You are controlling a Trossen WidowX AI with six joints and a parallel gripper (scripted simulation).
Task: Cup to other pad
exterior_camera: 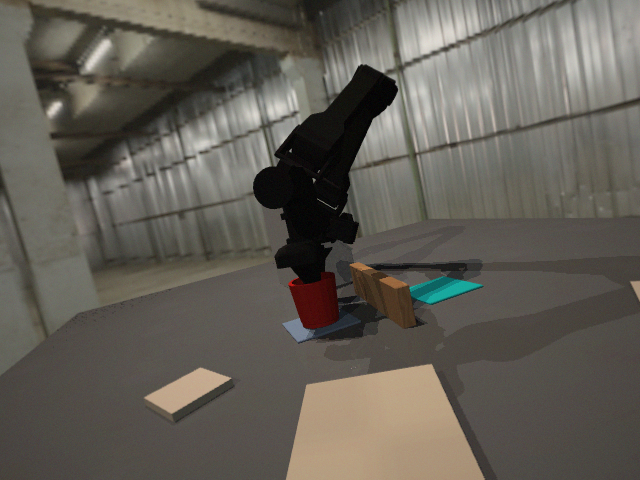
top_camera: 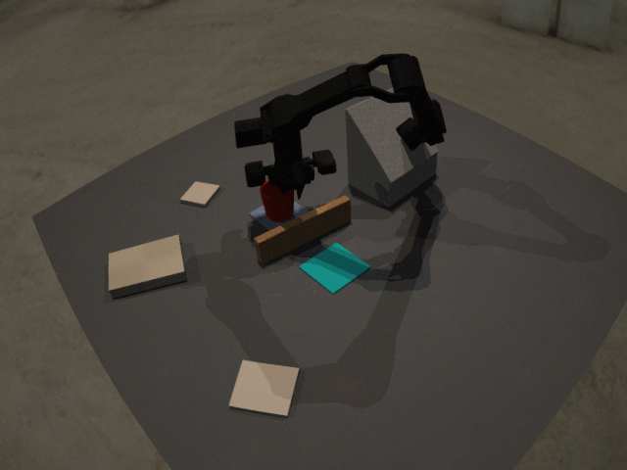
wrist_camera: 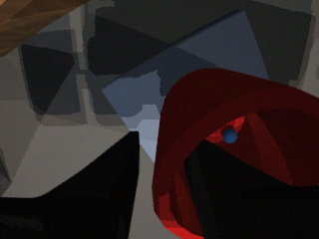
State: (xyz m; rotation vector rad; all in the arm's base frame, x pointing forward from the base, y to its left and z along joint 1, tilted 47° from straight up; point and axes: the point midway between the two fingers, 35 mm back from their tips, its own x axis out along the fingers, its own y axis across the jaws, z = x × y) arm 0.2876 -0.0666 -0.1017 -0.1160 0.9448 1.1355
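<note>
A red cup stands upright on a pale blue-grey pad. A blue marble shows inside it; other marbles are hidden. My gripper points down at the cup's rim. One finger is inside the cup and one outside, straddling the near wall. A narrow gap shows between the outer finger and the wall. The teal pad lies flat on the far side of a wooden bar.
The wooden bar stands on edge between the two pads. A grey wedge block stands behind them by the arm's base. Tan slabs lie about the dark table.
</note>
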